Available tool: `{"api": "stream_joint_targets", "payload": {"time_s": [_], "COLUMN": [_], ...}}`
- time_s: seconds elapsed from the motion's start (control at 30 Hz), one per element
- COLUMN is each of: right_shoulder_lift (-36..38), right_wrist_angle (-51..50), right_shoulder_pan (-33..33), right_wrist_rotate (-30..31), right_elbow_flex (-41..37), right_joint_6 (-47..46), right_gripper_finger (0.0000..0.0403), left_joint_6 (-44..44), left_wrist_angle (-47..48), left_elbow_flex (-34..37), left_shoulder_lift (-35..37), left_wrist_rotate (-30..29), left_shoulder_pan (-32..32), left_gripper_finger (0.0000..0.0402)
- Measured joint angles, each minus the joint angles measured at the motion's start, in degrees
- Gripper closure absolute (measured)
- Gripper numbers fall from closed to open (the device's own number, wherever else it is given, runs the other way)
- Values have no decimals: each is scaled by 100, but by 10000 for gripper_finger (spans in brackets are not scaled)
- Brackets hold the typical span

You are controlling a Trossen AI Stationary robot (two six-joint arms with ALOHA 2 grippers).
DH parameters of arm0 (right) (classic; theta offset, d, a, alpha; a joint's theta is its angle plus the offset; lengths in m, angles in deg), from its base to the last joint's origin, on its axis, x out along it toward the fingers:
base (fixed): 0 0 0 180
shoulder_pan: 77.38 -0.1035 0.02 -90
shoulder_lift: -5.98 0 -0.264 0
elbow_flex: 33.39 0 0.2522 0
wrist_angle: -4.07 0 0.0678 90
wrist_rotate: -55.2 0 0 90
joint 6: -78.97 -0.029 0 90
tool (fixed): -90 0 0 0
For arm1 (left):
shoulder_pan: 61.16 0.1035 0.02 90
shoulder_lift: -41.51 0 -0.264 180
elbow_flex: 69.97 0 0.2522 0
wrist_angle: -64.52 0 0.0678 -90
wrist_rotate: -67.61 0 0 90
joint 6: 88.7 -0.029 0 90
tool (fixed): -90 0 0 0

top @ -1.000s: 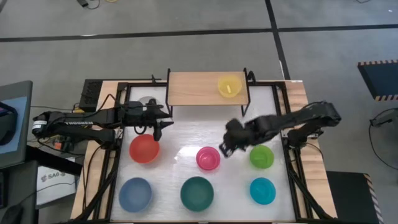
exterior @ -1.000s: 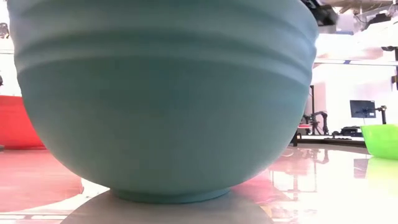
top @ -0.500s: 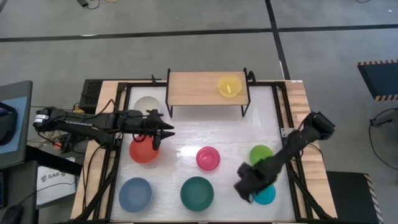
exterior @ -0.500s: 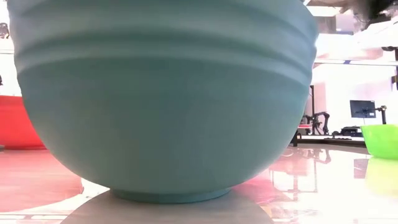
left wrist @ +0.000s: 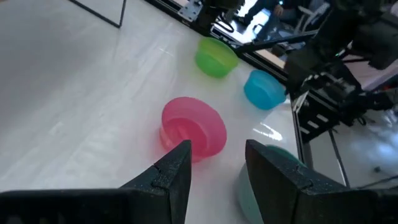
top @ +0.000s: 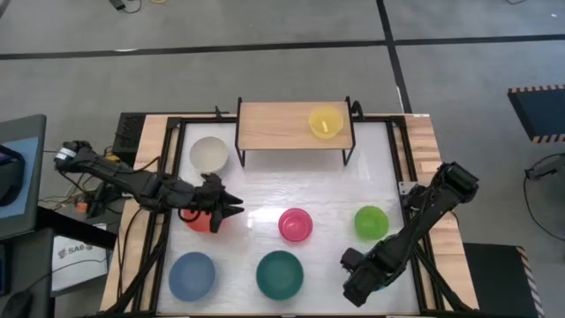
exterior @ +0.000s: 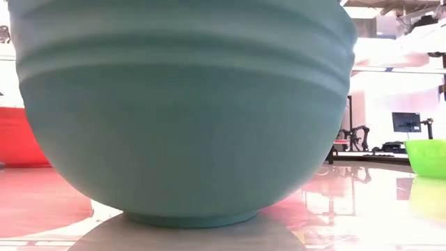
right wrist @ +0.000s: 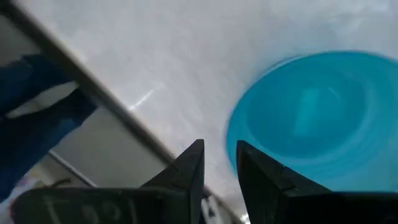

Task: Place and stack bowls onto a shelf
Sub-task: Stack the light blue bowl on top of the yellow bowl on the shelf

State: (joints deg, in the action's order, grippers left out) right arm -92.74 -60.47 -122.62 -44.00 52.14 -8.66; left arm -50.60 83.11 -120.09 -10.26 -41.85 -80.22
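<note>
Bowls lie spread over the white counter (top: 265, 199), and we place them all from the pink bowl (top: 295, 225) in its middle, going left to right. Far left of it and toward the front edge sits the light blue bowl (top: 192, 276). Left of it and toward the back sits the white bowl (top: 208, 155). Our left fingers (top: 231, 209) hang over the red bowl (top: 199, 217), just left of the pink one; they stand apart with nothing between them, pointing toward the pink bowl. In front of the pink bowl sits the dark green bowl (top: 280, 273), which fills the low view. Behind the pink bowl stands the shelf (top: 274, 126), a light wood board on black legs, and the yellow bowl (top: 325, 122) rests on its right part. Right of the pink bowl sits the lime green bowl (top: 371, 222). In front of that one, our right fingers (top: 357, 284) hang low at the front edge of the counter, right of the dark green bowl. They stand narrowly apart, empty, just beside the rim of the cyan bowl (right wrist: 314, 118), which the right arm hides from above.
</note>
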Motion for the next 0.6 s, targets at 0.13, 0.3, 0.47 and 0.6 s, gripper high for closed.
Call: {"api": "stream_joint_targets", "payload": {"time_s": [0.13, 0.3, 0.47, 0.6], "right_shoulder_lift": [30, 263, 306, 485], "right_wrist_angle": [-564, -1539, -2117, -1048], "right_shoulder_pan": [-47, -198, -218, -124], "right_wrist_rotate": [-29, -77, 51, 30], "right_elbow_flex": [-120, -118, -448, -1078], "right_joint_6": [-174, -295, -88, -54], "right_gripper_finger": [285, 285, 285, 285], "left_joint_6": [258, 415, 418, 363], "left_wrist_angle": [0, 4, 8, 6], "left_elbow_flex": [0, 0, 0, 0], "left_shoulder_lift": [0, 0, 0, 0], "left_wrist_rotate": [-581, -1089, -1380, -1490], "left_shoulder_pan": [-413, -666, -656, -588], "left_gripper_finger": [266, 266, 266, 266]}}
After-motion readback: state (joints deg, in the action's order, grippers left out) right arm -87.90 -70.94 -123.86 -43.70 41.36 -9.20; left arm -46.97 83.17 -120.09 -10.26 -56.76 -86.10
